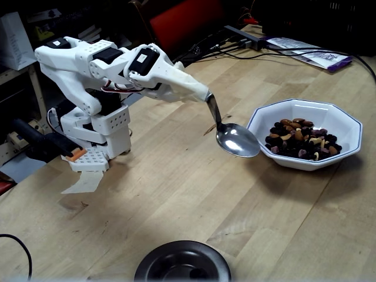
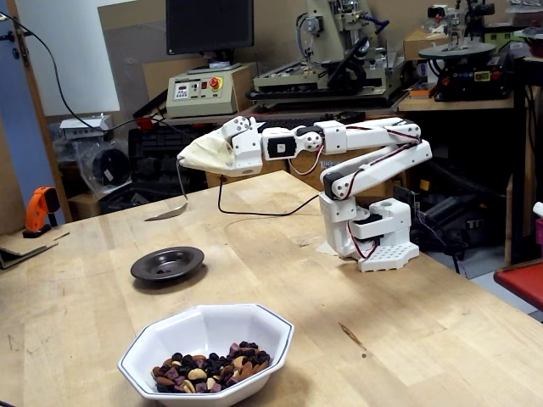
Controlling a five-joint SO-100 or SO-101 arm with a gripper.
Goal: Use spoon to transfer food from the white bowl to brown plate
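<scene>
Spoon (image 1: 237, 140) hangs below the tool (image 1: 205, 96) (beside white bowl (image 1: 305, 111))

We see a pale wooden desk (image 1: 176, 194) carrying the white bowl (image 1: 303, 133) of food (image 1: 301, 139) and the brown plate (image 1: 182, 267), well apart. The arm's white base (image 2: 373, 233) stands on it too, with papers (image 1: 311, 53) at the far edge.
</scene>
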